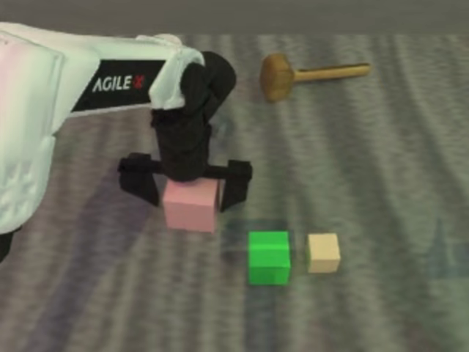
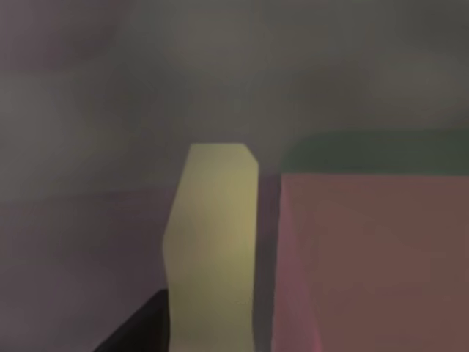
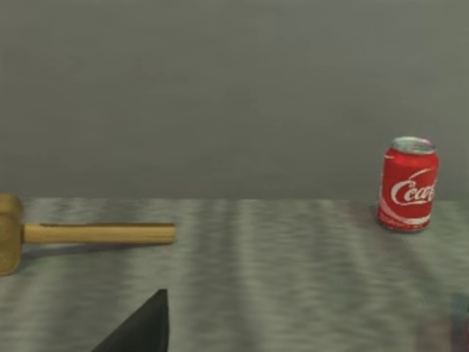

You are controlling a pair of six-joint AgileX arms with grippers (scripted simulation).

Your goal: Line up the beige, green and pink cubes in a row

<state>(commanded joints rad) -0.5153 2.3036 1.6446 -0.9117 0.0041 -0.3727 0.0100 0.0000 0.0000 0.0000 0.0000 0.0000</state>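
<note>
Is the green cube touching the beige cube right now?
No, in the top view a strip of table separates the green cube from the beige cube.

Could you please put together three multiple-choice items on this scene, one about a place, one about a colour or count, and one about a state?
1. Which cube lies between the other two in the top view?
A. beige cube
B. green cube
C. pink cube

2. How many cubes are on the table?
A. two
B. three
C. four

3. How is the left tool set?
A. open, fingers on either side of the pink cube
B. shut on the mallet
C. raised over the beige cube

Answers:
1. B: the green cube sits between the pink cube and the beige cube.
2. B: only those three show.
3. A: the left tool has its fingers spread past the pink cube's sides.
</note>
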